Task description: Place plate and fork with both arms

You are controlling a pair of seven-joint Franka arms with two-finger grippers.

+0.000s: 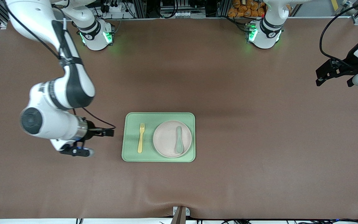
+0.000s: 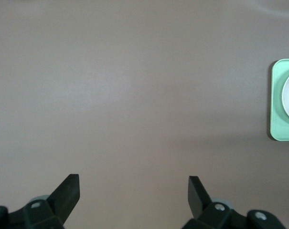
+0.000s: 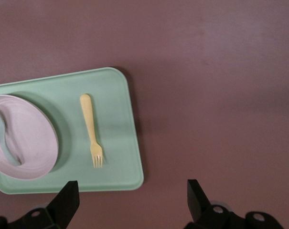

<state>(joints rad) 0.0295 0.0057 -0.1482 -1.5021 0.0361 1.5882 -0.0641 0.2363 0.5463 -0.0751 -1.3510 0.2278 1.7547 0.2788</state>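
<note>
The right gripper [image 1: 106,133] hangs empty over the brown worktop [image 1: 259,155] just beside the green tray [image 1: 158,116], fingers [image 3: 68,202] released. On the tray lie the fork [image 1: 140,137] and the plate [image 1: 166,138] — a teal spoon [image 1: 179,143] on it. The left gripper [image 1: 334,73] waits at the worktop's left-arm edge — fingers [image 2: 68,193] spread. Aluminium framing [image 1: 166,9] lines the bases' edge.

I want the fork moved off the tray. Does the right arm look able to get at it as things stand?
Probably yes. The right gripper is open and empty, over the table beside the tray. The fork lies flat on the tray's bare part, apart from the plate, with nothing over it.
</note>
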